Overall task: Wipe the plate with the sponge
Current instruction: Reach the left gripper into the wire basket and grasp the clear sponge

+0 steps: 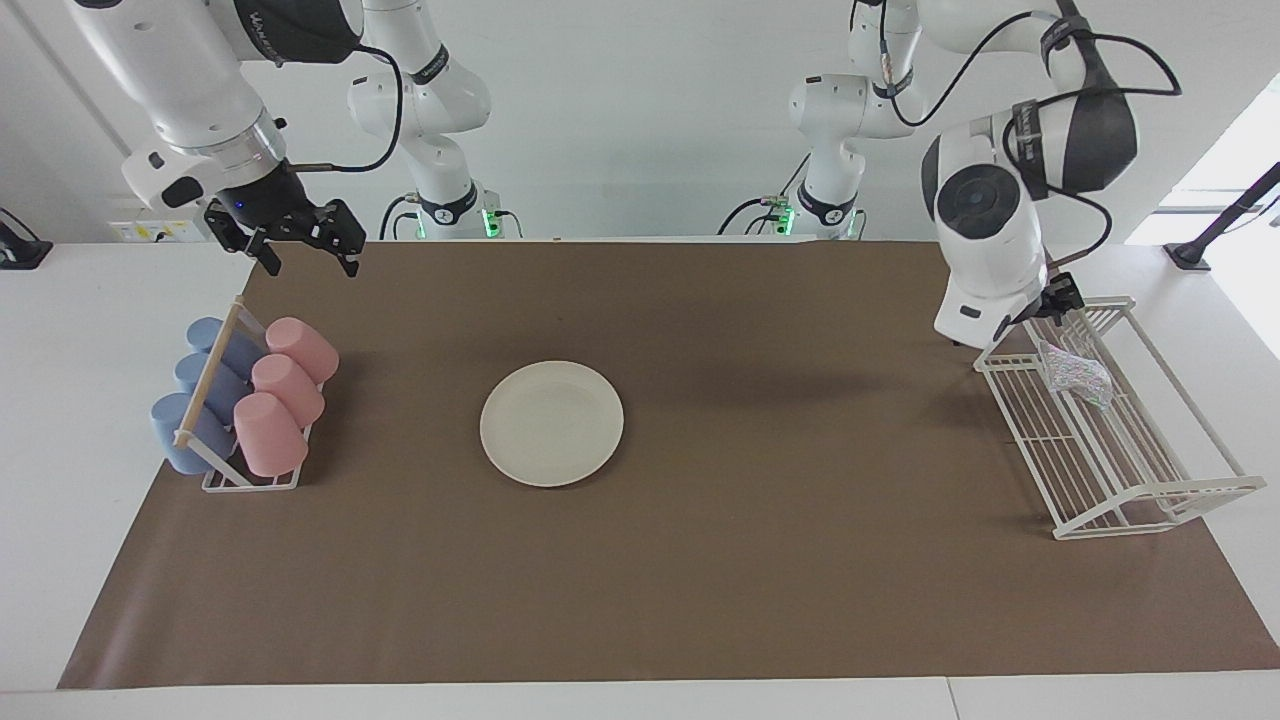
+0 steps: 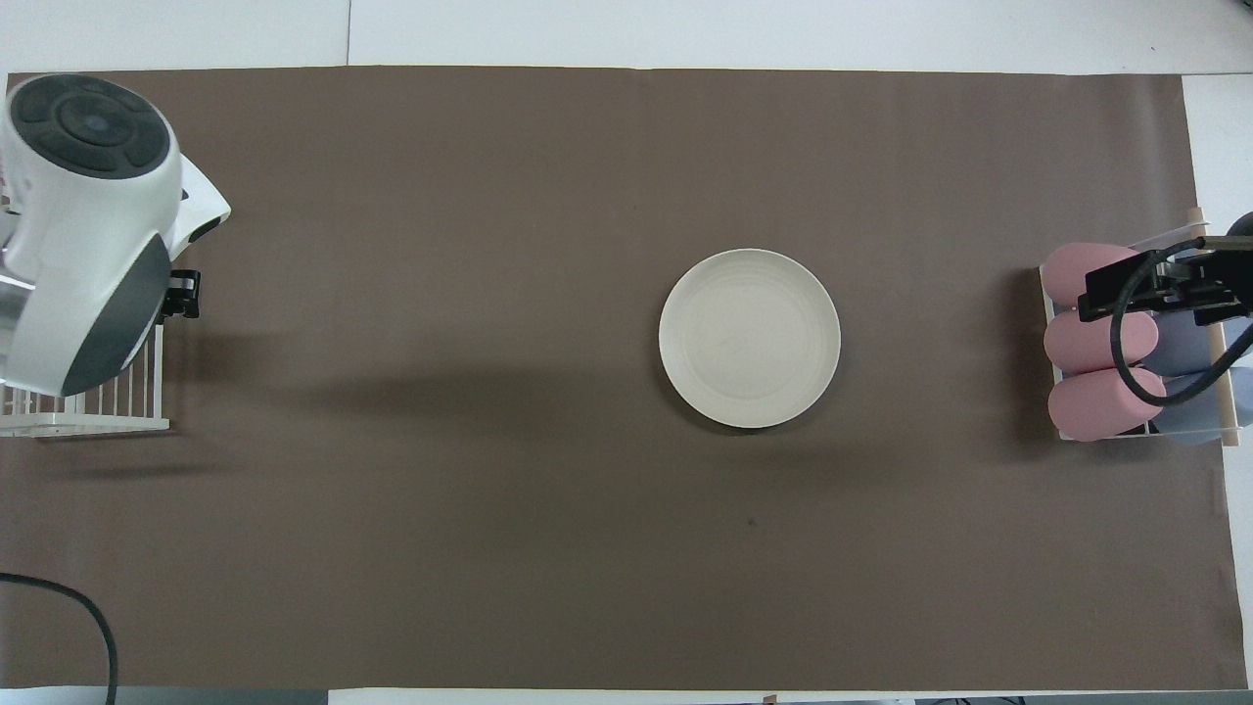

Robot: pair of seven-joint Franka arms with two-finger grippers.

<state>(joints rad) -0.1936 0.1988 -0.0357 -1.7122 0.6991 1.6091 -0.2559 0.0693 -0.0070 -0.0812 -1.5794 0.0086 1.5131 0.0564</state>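
The cream-white plate [image 1: 551, 423] [image 2: 749, 338] lies flat on the brown mat near the table's middle, with nothing on it. The speckled silvery sponge [image 1: 1075, 375] rests in the white wire rack [image 1: 1110, 440] at the left arm's end of the table. My left gripper [image 1: 1058, 300] hangs at the rack's end nearest the robots, just above the sponge and not touching it, mostly hidden by the arm's wrist. In the overhead view the left arm covers the sponge. My right gripper [image 1: 310, 262] [image 2: 1155, 289] waits open and empty in the air over the cup holder.
A wire holder [image 1: 250, 480] with three pink cups [image 1: 285, 385] and three blue cups [image 1: 226, 390] lying on their sides stands at the right arm's end of the table. The brown mat [image 1: 780, 560] covers most of the table.
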